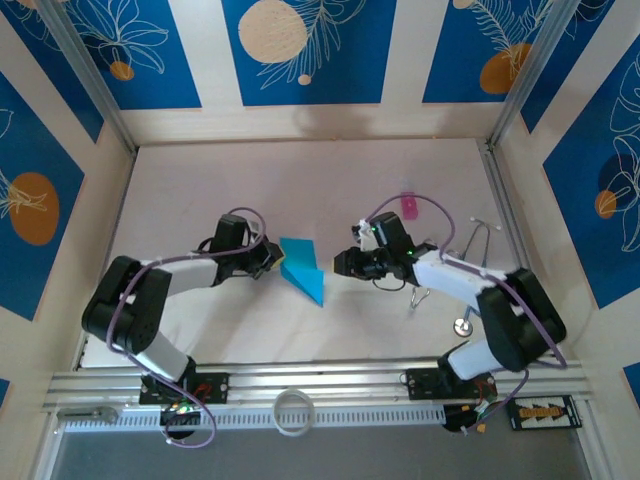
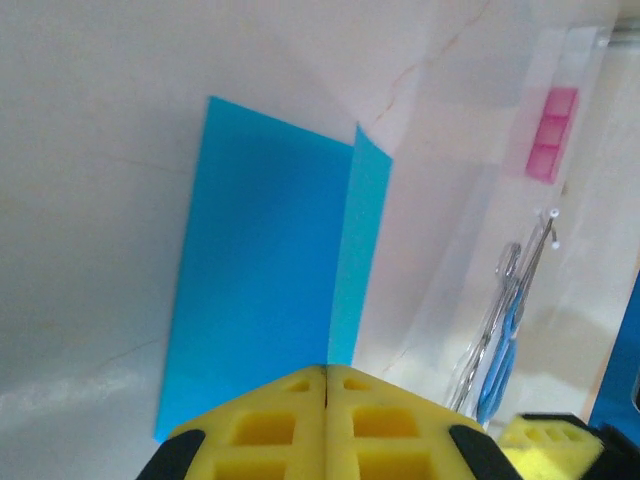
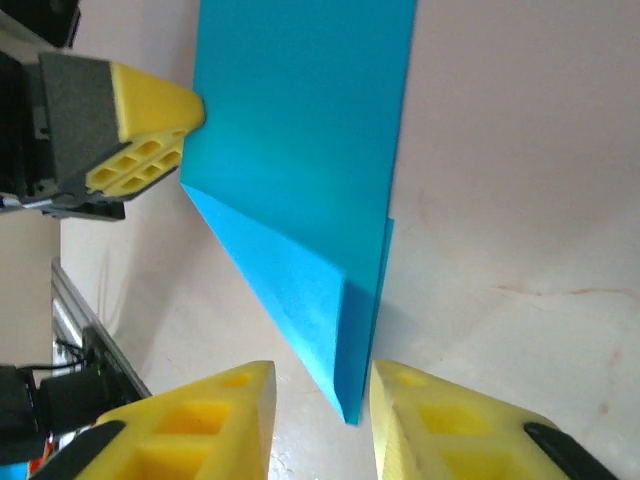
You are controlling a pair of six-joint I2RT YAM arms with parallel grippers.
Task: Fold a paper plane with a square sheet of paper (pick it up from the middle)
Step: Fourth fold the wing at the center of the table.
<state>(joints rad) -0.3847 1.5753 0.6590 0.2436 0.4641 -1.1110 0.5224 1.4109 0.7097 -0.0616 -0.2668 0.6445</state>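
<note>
At the middle of the table (image 1: pixel 300 190), I am pinching the creased square sheet of paper (image 1: pixel 302 268) with my left gripper (image 1: pixel 272 258), its yellow honeycomb foam pads (image 2: pixel 270 425) clenched on the smooth cyan edge. My right gripper (image 1: pixel 340 263) is standing released, astride the pointed corner. Farther right, a pink object (image 1: pixel 408 206) is looking too blurred to identify.

- The sheet of paper (image 1: pixel 302 268) lies on the worktop (image 1: pixel 300 180), between the two arms.
- The left pincer (image 1: pixel 272 258) meets its left edge.
- The right pincer (image 1: pixel 342 263) sits just right of it, one corner of the paper between its fingers.
- A small block (image 1: pixel 408 205) lies behind the right pincer.
- A ring (image 1: pixel 292 412) sits at the near edge, in front of the paper.
</note>
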